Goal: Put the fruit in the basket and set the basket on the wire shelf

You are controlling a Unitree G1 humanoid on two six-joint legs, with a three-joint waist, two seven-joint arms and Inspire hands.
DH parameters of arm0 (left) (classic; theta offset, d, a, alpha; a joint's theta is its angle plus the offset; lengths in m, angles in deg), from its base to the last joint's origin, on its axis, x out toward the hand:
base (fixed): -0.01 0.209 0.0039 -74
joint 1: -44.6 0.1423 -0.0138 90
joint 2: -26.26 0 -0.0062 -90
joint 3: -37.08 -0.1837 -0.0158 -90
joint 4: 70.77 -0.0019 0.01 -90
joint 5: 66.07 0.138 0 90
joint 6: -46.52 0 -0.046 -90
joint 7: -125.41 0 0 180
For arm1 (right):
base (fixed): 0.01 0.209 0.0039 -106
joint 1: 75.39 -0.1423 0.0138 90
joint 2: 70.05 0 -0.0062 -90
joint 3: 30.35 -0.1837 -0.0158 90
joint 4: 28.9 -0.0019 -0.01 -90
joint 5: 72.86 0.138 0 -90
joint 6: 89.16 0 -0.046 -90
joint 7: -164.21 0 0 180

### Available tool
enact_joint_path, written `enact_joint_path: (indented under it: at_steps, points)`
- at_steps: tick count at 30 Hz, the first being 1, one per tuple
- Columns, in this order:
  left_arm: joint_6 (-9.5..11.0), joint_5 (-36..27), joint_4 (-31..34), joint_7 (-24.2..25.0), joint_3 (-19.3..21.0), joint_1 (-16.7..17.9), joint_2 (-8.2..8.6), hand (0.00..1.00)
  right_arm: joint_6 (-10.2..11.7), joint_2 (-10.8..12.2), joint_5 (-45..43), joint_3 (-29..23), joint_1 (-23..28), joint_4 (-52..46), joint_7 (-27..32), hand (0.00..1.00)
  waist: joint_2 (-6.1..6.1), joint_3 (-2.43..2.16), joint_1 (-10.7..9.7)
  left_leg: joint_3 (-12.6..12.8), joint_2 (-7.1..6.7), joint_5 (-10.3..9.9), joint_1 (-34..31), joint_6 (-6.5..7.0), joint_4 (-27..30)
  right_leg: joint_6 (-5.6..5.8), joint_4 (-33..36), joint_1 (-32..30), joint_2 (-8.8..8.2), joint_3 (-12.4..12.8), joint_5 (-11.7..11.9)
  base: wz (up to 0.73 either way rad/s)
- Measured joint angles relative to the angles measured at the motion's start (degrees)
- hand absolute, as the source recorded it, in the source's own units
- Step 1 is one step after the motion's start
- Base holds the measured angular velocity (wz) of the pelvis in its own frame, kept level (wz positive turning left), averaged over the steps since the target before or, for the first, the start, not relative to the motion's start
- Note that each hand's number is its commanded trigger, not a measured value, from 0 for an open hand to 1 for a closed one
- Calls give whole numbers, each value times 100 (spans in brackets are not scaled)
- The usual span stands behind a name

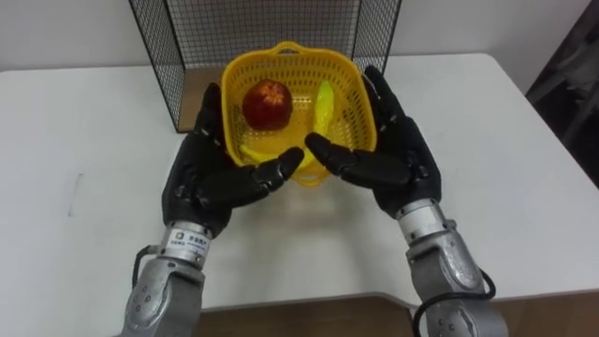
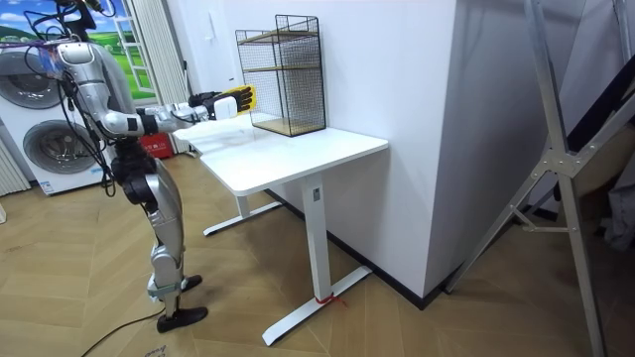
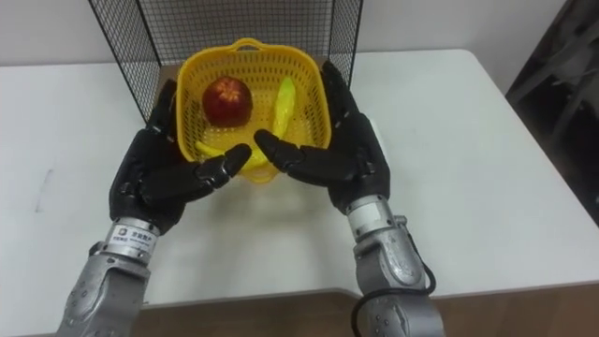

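Note:
A yellow mesh basket sits between my two hands, just in front of the black wire shelf. It holds a red apple and two long yellow fruits. My left hand lies flat against the basket's left wall and my right hand against its right wall. Fingers are straight along the sides, and both thumbs reach across over the front rim. In the room view the basket shows slightly above the table top, and I stand at the table's long front side with both arms stretched forward.
The white table spreads wide to both sides, its front edge close to my wrists. The wire shelf stands at the table's back by the wall, with a wooden-looking upper level. A washing machine stands behind me.

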Motion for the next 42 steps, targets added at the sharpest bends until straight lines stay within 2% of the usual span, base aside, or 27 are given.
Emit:
enact_joint_path:
  at_steps: [4,7,17,22,24,25,27,28,30,31,33,35,37,38,39,40,41,42]
  points:
    - [9,-100,0,-89,-8,0,0,0,2,1,0,67,0,-2,73,0,-1,-1,-39,6,19,2,4,3,1,-9,10,-11,-1,13,5,0]
    - [93,-99,0,-178,-90,0,0,0,5,0,2,83,0,-34,107,0,-2,-3,-50,15,29,2,3,3,-2,-20,22,-15,7,28,13,-3]
    - [159,-94,2,-224,-203,0,-2,0,174,2,48,96,1,-36,102,0,13,-12,-81,71,68,-2,114,-7,-1,-41,3,104,38,48,27,-2]
    - [181,-84,1,-224,-204,0,-4,0,213,3,14,121,2,-34,102,0,6,-8,16,133,129,-38,65,-30,115,-50,161,-16,66,44,19,-7]
    - [209,-88,3,-223,-203,-5,-5,0,228,5,39,124,-1,-37,87,0,-5,-12,103,143,293,-311,-206,-86,687,-136,452,-152,152,-12,-119,-11]
    - [212,-97,3,-223,-203,-5,-5,0,231,5,63,130,-1,-37,81,0,-10,-9,106,138,343,-387,-282,-102,853,-162,533,-195,183,-13,-176,0]
    - [216,-91,2,-223,-204,-3,-15,0,235,7,123,144,1,22,79,0,-15,14,105,44,495,-627,-543,-201,1544,-263,856,-335,294,-95,-406,8]
    - [224,-91,2,-223,-204,-4,-17,0,235,7,122,145,2,27,79,0,-20,17,101,11,531,-658,-630,-242,1731,-290,959,-368,310,-123,-480,11]
    - [225,-92,-8,-222,-213,1,-21,0,236,-13,190,162,5,34,78,0,-20,39,158,-37,718,-652,-999,-265,2650,-397,1330,-476,384,-83,-720,-5]
    - [229,-92,-8,-222,-211,0,-31,0,236,-11,197,175,6,39,78,0,-15,41,191,-63,761,-649,-1034,-270,2794,-416,1416,-491,400,-58,-789,-27]
    - [263,-95,-9,-222,-193,1,-50,0,239,7,195,196,4,38,78,0,-23,31,268,-228,793,-606,-1099,-337,3019,-501,1624,-552,481,40,-901,-19]
    - [279,-87,-9,-222,-184,6,-50,0,262,32,164,213,5,39,78,0,-45,26,248,-293,773,-501,-1154,-421,3005,-587,1631,-552,479,54,-842,0]
    - [281,-99,-8,-222,-179,2,-41,0,306,14,184,230,5,37,77,0,-74,11,232,-436,646,-488,-1317,-424,2859,-636,1611,-564,450,82,-809,2]
    - [282,-98,-8,-221,-183,-1,-31,0,305,12,196,229,1,37,77,0,-83,-1,226,-488,509,-476,-1490,-435,2501,-646,1604,-614,399,81,-801,-3]
    - [282,-97,-8,-222,-184,-1,-11,0,301,7,195,228,1,38,77,0,-99,3,224,-455,407,-353,-1685,-443,2085,-645,1591,-626,375,79,-799,-9]
    - [282,-96,-9,-222,-183,-1,-1,0,293,4,195,228,2,38,77,0,-105,7,233,-459,361,-229,-1772,-432,1872,-645,1590,-627,375,74,-800,-27]
    - [284,-96,-9,-222,-178,2,-3,0,287,8,190,233,2,54,77,0,-95,-3,293,-445,346,239,-1850,-352,1608,-671,1573,-592,377,72,-804,-23]
    - [286,-100,-8,-221,-167,2,-26,0,286,20,190,242,7,55,75,0,-129,-23,288,-462,326,517,-1798,-249,1464,-655,1484,-542,399,69,-814,-13]
